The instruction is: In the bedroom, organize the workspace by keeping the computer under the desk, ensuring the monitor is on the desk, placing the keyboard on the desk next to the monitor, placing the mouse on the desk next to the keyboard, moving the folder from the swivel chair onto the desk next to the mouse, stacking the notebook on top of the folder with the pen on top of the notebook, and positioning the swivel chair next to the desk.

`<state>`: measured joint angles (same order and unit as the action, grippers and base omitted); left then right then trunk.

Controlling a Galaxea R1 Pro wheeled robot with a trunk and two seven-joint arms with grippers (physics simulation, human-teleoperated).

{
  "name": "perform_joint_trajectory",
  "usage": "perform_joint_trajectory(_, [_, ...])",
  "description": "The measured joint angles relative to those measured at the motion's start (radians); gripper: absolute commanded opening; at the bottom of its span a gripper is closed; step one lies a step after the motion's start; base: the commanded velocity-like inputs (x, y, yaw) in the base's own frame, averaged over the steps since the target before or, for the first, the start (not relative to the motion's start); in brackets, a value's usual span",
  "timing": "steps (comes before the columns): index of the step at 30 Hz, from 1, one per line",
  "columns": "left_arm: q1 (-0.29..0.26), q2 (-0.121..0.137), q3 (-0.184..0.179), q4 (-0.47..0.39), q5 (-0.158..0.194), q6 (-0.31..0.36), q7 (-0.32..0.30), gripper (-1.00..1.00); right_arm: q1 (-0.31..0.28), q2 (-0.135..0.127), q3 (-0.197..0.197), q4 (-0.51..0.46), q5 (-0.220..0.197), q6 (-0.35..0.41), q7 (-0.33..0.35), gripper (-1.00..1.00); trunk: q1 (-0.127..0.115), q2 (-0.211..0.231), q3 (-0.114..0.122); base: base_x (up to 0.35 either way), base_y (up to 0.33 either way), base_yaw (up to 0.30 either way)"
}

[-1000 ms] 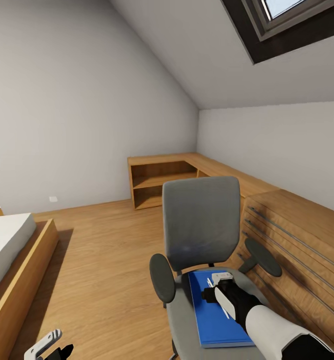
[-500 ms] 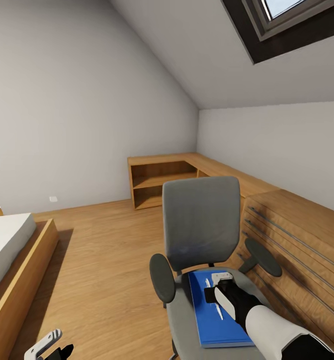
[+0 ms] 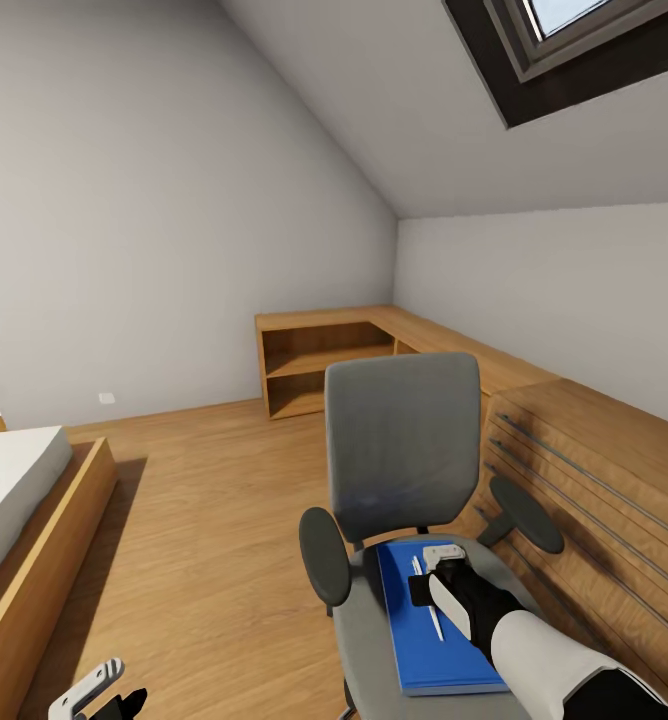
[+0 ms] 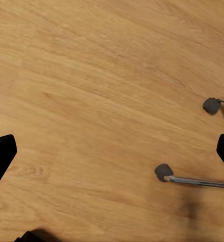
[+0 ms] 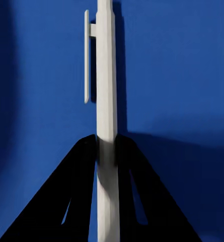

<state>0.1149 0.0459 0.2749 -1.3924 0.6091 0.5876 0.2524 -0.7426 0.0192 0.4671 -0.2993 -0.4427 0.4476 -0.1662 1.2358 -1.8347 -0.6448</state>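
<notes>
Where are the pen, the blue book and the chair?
pen (image 5: 106, 91), right wrist view, middle of its white barrel
blue book (image 3: 434, 650), head view, bare cover near its front
chair (image 3: 404, 440), head view, middle of the grey backrest

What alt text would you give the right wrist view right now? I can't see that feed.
The right gripper has its two black fingers closed against a slim white pen, one on each side of the barrel. The pen, clip showing along one side, lies over the bright blue notebook cover behind it.
</notes>
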Motion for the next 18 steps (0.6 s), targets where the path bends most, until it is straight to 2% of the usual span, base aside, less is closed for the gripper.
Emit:
perform_joint_trajectory(13, [0.000,0.001,0.000,0.001,0.001,-0.001,0.001,1.00,0.000,0.000,0.000,0.000,-0.001,0.000,-0.002,-1.00,0.000,0.000,0.000,0.000,0.000,0.000])
perform_joint_trajectory(18, [0.000,0.001,0.000,0.001,0.001,-0.002,0.001,1.00,0.001,-0.001,-0.001,0.008,-0.005,0.000,-0.001,-1.00,-0.019,0.035,0.015,0.000,0.000,0.000])
